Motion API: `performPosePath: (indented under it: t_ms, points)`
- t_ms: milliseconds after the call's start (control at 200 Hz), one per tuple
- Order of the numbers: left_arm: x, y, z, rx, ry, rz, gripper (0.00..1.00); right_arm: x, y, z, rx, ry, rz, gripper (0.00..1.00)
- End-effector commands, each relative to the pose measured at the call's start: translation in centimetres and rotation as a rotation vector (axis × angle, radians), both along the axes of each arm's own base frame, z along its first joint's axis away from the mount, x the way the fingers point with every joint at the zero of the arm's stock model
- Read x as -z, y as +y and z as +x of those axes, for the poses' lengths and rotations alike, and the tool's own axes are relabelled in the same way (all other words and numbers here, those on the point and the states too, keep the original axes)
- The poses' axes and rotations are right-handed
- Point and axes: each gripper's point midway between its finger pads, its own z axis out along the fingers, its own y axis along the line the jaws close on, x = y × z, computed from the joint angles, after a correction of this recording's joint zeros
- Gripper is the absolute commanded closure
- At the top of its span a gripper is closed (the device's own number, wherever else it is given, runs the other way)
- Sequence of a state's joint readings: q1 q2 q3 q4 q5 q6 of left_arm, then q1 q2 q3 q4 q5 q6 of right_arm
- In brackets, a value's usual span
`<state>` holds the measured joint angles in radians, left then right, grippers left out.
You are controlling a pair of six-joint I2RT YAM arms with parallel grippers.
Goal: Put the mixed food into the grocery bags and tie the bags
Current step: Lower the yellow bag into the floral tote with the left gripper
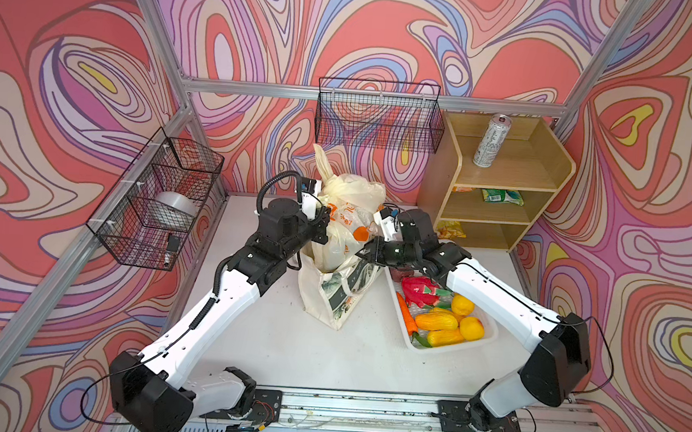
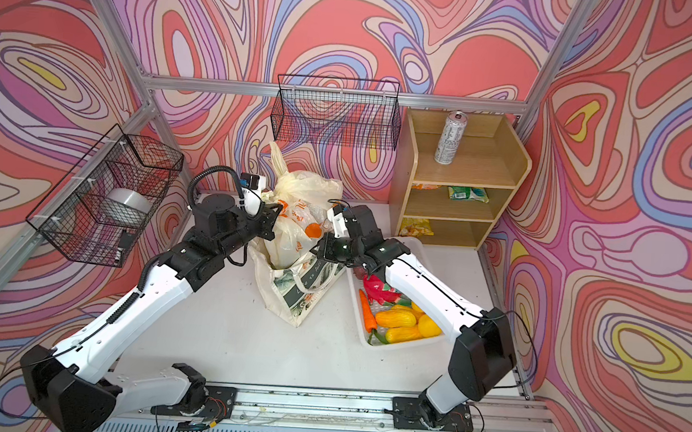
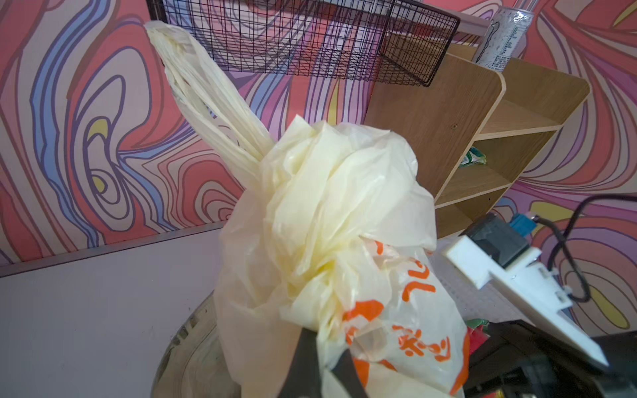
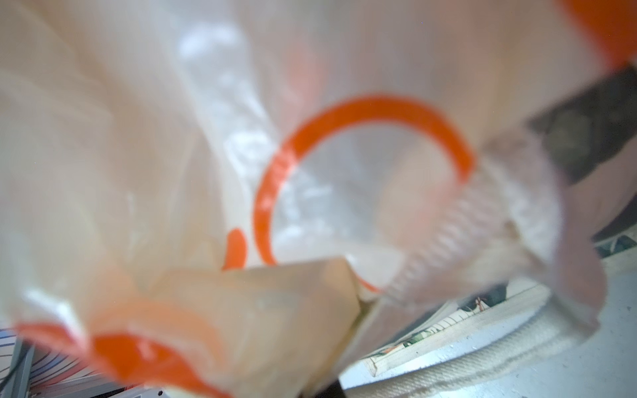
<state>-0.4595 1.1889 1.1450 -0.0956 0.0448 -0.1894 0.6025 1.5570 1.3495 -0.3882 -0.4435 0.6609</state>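
Observation:
A pale-yellow plastic carrier bag with orange print stands stuffed in the cream canvas tote at mid-table. Its top is bunched and one handle sticks up. My left gripper is shut on a fold of the bag's left side. My right gripper is shut on its right side; the film fills the right wrist view and hides the jaws. A silver can and snack packets sit on the shelf. Toy fruits lie in a white basket.
A wooden shelf unit stands at the back right. One black wire basket hangs on the back wall. Another wire basket on the left wall holds a tape roll. The right forearm passes over the white basket.

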Motion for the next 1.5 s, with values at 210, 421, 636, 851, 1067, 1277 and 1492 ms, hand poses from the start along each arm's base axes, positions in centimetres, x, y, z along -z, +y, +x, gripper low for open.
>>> performPosePath:
  t_ms: [210, 421, 636, 851, 1067, 1277, 1492]
  points:
    - [1.3, 0.4, -5.0, 0.050, 0.053, 0.012, 1.00, -0.6, -3.8, 2.2, 0.060, -0.066, 0.013, 1.00]
    - [2.4, -0.1, -6.8, 0.056, 0.119, 0.119, 1.00, -2.6, -2.7, 2.5, -0.050, -0.135, 0.036, 1.00]
    - [6.4, -3.5, -6.3, 0.107, 0.247, 0.244, 1.00, -3.3, -2.4, 2.2, -0.102, -0.170, 0.021, 1.00]
    - [11.3, -5.1, -3.6, 0.061, 0.364, 0.412, 1.00, -2.5, -3.7, 1.7, -0.071, -0.187, -0.036, 1.00]
    - [16.6, -4.9, -2.5, 0.032, 0.468, 0.542, 1.00, -2.0, -5.2, 1.6, -0.033, -0.187, -0.048, 1.00]
    - [21.4, -5.2, -3.7, 0.072, 0.615, 0.583, 1.00, -2.0, -5.6, 1.7, -0.023, -0.188, -0.038, 1.00]
    - [25.3, -5.8, -5.4, 0.135, 0.825, 0.636, 1.00, -2.2, -5.5, 1.7, -0.029, -0.187, -0.021, 1.00]
